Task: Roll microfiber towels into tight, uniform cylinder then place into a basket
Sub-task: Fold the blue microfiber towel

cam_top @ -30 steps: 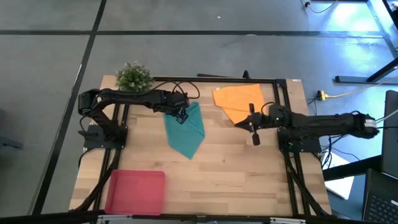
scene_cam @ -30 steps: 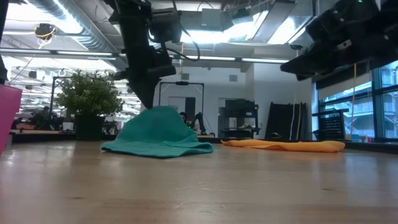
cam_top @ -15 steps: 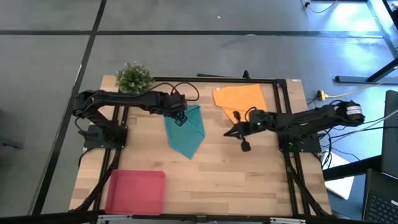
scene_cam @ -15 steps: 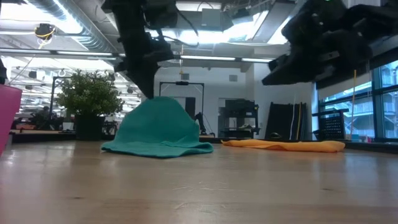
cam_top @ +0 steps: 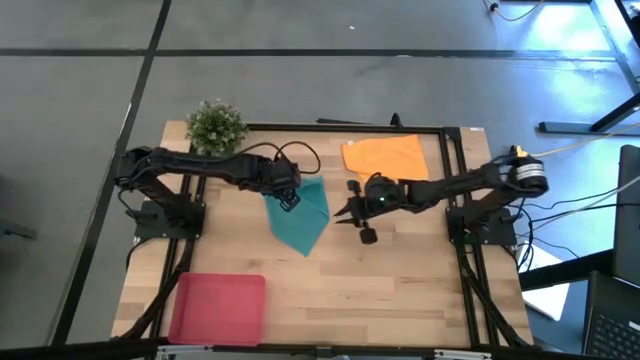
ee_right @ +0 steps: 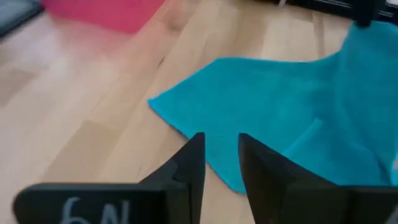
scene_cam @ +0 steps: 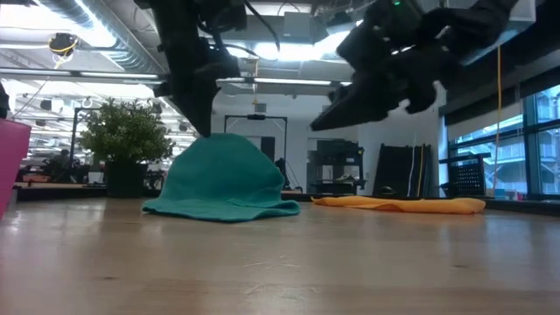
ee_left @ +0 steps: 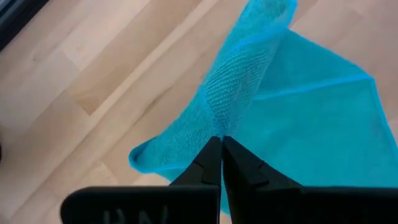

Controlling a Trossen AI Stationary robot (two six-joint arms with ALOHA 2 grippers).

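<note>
Shallow red-pink rectangular basket at near left tabletop edge. Mid-table, left end effector clenched on a raised fold of the teal microfiber towel. Right end effector fingers parted, holding nothing, just beside that towel. Flat bright orange microfiber towel at far right.

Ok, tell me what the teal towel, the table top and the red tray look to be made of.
Teal towel: soft woven cloth, matte; fine ribbed weave shows and it drapes into folds, likely microfiber.
Table top: light wood planks with visible grain and seams, a smooth satin finish.
Red tray: plain pink-red, even colour; probably plastic, though fabric cannot be ruled out.
</note>
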